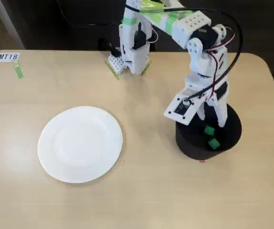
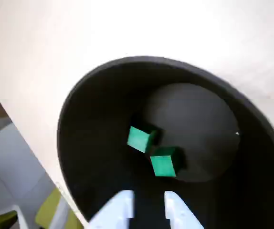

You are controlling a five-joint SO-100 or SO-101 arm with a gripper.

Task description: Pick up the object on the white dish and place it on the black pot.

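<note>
The white dish (image 1: 79, 144), a round paper plate with a ribbed rim, lies at the left of the table with nothing on it. The black pot (image 1: 187, 138) stands at the right and also shows in the wrist view (image 2: 94, 143). Two tiny green cubes lie on its dark surface, one (image 1: 209, 130) (image 2: 139, 139) next to the other (image 1: 214, 143) (image 2: 164, 163). I cannot tell which of them is the task's object. My gripper (image 1: 212, 121) (image 2: 149, 210) reaches down into the pot behind the cubes, its jaws slightly apart and holding nothing.
The arm's white base (image 1: 133, 47) stands at the table's back edge with green tape beside it. A label reading MT18 (image 1: 8, 57) and a green tape strip (image 1: 18, 71) are at the back left. The table's right edge is near the pot.
</note>
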